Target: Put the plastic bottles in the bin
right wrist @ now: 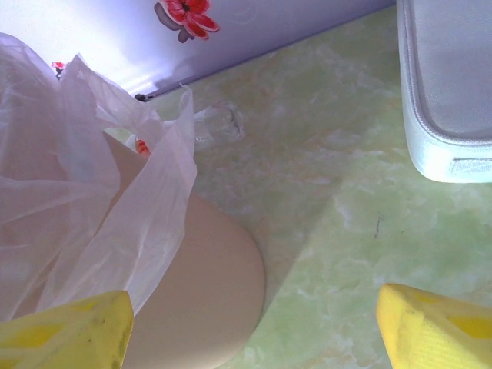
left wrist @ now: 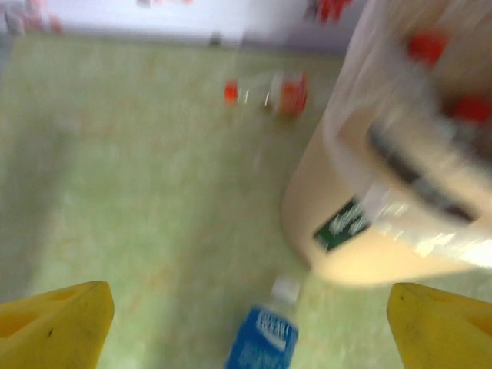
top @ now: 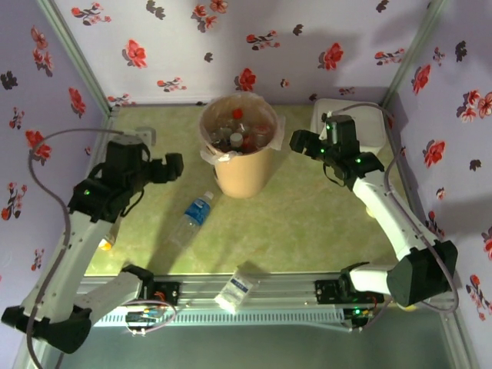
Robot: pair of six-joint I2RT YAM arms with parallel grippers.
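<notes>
Floral walls (top: 154, 46), green table (top: 307, 223). Centre: bin (top: 238, 173), already holding several bottles (top: 237, 138). Blue-label bottle (top: 192, 217) loose near its base, presumably next pick for left gripper (top: 177, 167), spread wide, empty. Right gripper (top: 300, 142) slightly less wide, empty, beside the rim.

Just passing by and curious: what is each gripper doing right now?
Left gripper: jaws open, holding nothing.
Right gripper: jaws open, holding nothing.

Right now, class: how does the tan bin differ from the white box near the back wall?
The bin is tall, round and tan; the white box is low, flat and squarish. The bin stands open, lined with a clear bag and holding bottles; the white box looks closed. Both rest on the green table.
</notes>
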